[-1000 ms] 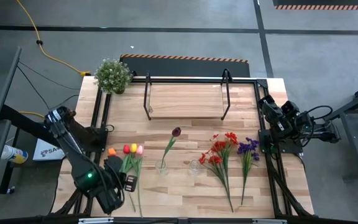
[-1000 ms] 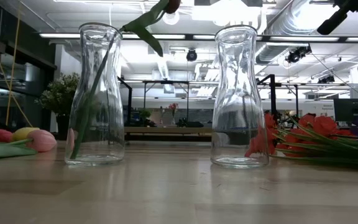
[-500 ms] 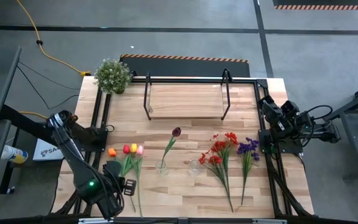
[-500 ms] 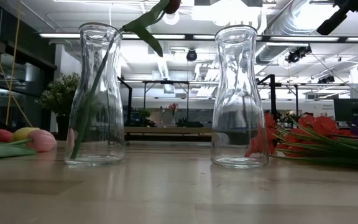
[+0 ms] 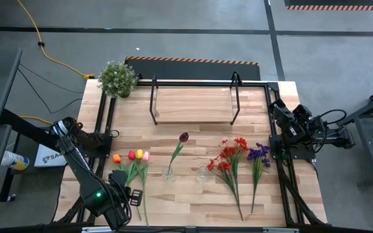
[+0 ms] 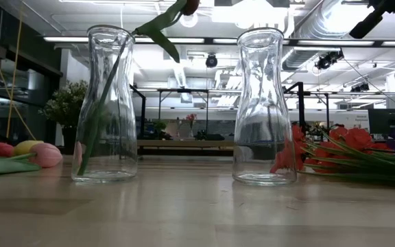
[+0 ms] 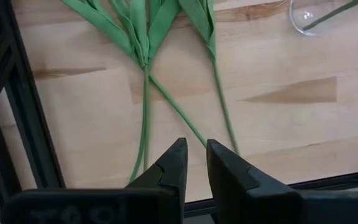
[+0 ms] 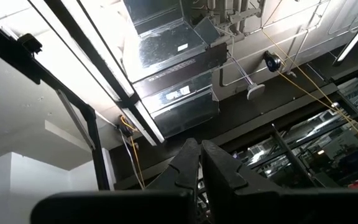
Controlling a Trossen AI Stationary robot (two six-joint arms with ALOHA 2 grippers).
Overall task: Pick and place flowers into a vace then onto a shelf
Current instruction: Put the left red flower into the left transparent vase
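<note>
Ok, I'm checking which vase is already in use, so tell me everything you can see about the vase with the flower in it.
The vase is clear glass, carafe-shaped: wide mouth, narrow neck, broad base. It stands upright on the table, left of a second, empty vase in the low view. One maroon tulip is in it, its green stem leaning against the rim and its head hanging out over the table toward the shelf. No gripper touches it.

1. A white box (image 5: pixel 44 156) on the floor beside the table's left edge carries dark letters that look like "SAMSUNG".
2. The duct (image 8: pixel 178 93) overhead, above the right gripper's jaws, has small labels, too small to read.
3. Nothing else readable.
</note>
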